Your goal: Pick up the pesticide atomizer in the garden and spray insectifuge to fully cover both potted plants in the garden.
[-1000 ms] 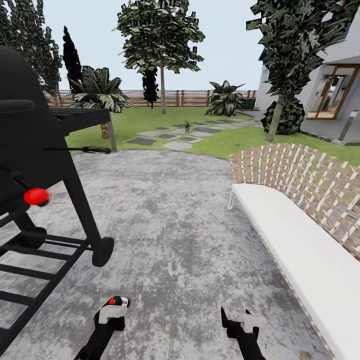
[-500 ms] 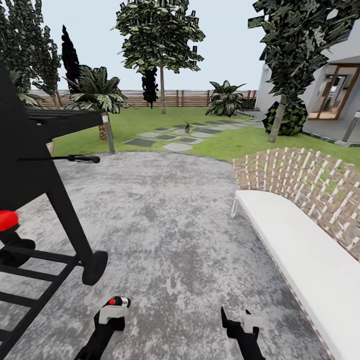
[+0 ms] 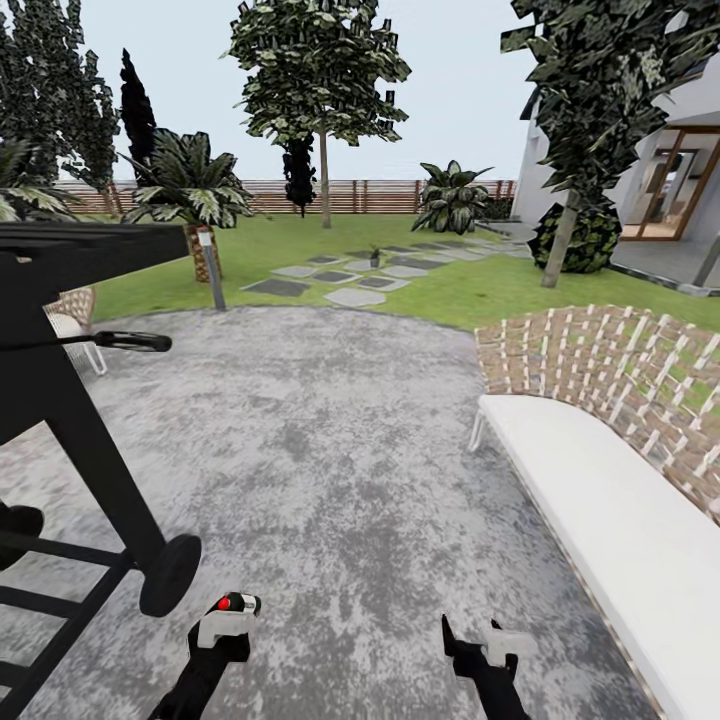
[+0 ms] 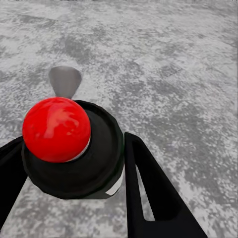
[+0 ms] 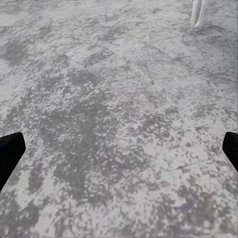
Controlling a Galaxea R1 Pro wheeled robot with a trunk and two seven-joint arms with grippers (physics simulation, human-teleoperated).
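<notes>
Pesticide atomizer (image 4: 69, 148): looks like it's in the left gripper (image 3: 232, 612). Seen end-on in the left wrist view as a dark round end with a red ball on top and a sliver of white body below. ID is a judgement, since the body is mostly hidden. The left fingers (image 4: 144, 183) flank it on both sides, pinching it. The right gripper (image 3: 475, 638) is empty, and its fingers (image 5: 10, 151) are spread wide over the bare patio (image 3: 330, 440).

One potted plant (image 3: 374, 255) is far ahead among the stepping stones (image 3: 355, 295) on the lawn (image 3: 470, 290), too small to read any detail. I can't pick out the second one.

Risks from here:
- Grip is on the rounded end, and I can't tell how much of the body is between the fingers. A jolt where patio meets grass could rotate or drop it.
- I can't tell which way the nozzle points, so the spray could miss the leaves.
- The grill (image 3: 60, 330) is close on the left, its wheel (image 3: 170, 573) just beside the left arm. Drift left and the arm or base clips it.
- The woven sofa (image 3: 600, 500) lines the right side, so the corridor is narrow and heading needs to stay straight.
- The plant is low, and spraying from too far or too high gives partial cover.
</notes>
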